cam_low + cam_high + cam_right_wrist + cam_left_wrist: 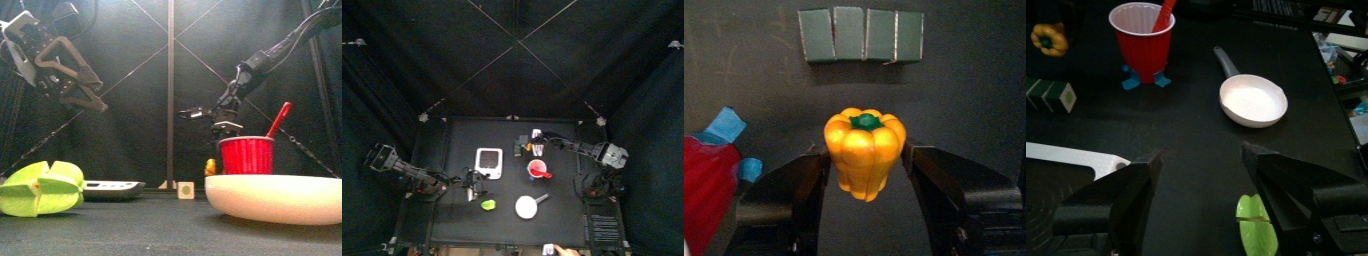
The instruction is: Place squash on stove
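Black table [509, 140], black curtains all round. Nearest the front edge you have the green lump [40, 188] on the left and the white pan [274, 197] on the right; the pan fills much of the front view. Behind them, the stove [489, 162] lies flat, left of centre, and the red cup [539, 170] with its spoon stands just right of it. Your left gripper [1200, 195] hangs above the stove's near corner with jaws spread wide and nothing between them. Farthest back, the squash [863, 152] stands upright on the table behind the cup, near a small row of green blocks [861, 36]. Your right gripper [865, 185] is down around it, jaws parted and flanking both sides; I can't tell whether they touch it yet. Risks, as I judge them: the squash is smooth and rounded, so an off-centre squeeze could squirt it out or tip it. The cup sits just beside the path to the stove; a low carry could knock it over.
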